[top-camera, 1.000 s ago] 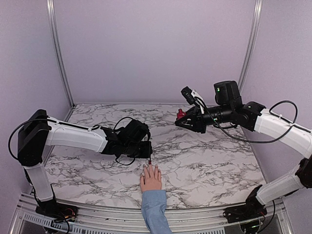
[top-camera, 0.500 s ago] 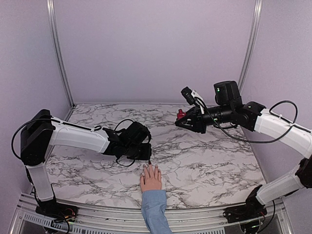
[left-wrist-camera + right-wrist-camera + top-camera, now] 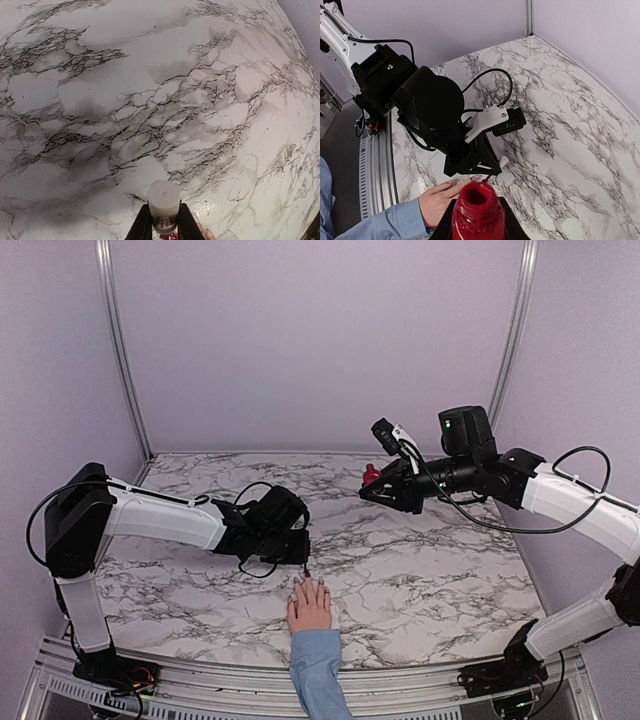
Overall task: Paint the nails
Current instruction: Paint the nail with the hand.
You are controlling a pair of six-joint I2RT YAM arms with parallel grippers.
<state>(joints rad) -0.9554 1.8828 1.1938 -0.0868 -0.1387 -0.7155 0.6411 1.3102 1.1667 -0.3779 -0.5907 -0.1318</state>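
Where the desk (image 3: pixel 420 570) meets its near edge, a blue-sleeved hand (image 3: pixel 310 608) lies flat, the nails (image 3: pixel 306 583) pointing away. Just beyond them the left claw (image 3: pixel 304 560) pinches a white brush cap (image 3: pixel 163 200) (red tip down near the nails). Farther back, the right claw (image 3: pixel 368 486) grips an open red polish bottle (image 3: pixel 477 207) above the desk.
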